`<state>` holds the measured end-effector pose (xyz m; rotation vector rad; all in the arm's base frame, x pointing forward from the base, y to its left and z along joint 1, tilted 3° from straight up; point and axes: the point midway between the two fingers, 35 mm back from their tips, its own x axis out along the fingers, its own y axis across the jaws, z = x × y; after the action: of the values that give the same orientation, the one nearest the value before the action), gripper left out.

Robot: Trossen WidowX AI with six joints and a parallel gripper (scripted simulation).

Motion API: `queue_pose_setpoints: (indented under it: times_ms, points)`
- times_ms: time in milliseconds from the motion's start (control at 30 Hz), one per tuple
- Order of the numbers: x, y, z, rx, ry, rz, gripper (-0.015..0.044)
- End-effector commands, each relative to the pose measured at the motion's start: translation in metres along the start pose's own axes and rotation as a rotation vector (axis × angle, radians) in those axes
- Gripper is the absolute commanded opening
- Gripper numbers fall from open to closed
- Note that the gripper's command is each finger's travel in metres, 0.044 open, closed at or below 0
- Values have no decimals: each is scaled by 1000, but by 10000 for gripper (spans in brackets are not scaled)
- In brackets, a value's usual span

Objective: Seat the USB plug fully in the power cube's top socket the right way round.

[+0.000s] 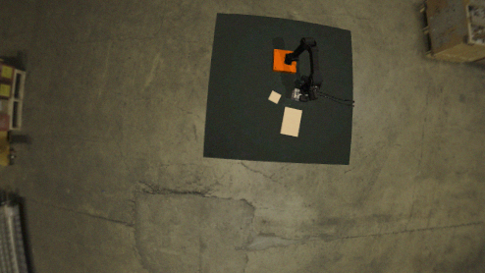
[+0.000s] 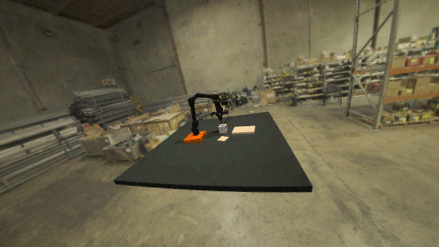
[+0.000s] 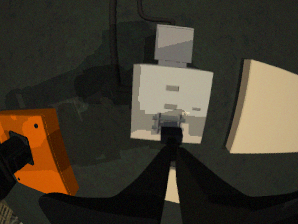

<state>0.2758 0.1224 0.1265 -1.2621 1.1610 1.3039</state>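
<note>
The arm (image 1: pixel 315 61) (image 2: pixel 205 95) stands on the dark table (image 1: pixel 245 123) (image 2: pixel 213 164) in a concrete-floored warehouse, shelves (image 2: pixel 381 67) far right. Its gripper (image 3: pixel 172 152) pinches the black plug (image 3: pixel 171 134) over the near part of the pale cube (image 3: pixel 172 80) (image 2: pixel 222 129), left of the larger cream block (image 3: pixel 265 110) (image 1: pixel 291 122) (image 2: pixel 243 130).

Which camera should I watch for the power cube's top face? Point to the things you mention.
The wrist view: it looks down on the power cube (image 1: pixel 296 94) (image 2: pixel 222 129) (image 3: pixel 172 92) large enough to show slots in its top. The top view shows only a small pale patch beside the arm; the exterior view shows a tiny block, slots unreadable.
</note>
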Motion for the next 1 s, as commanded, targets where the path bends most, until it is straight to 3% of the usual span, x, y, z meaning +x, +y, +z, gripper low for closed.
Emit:
queue_pose_setpoints:
  times_ms: [0,967]
  points:
    - [0,0,0,1,0,0,0]
    - [4,0,-1,11,13,1,0]
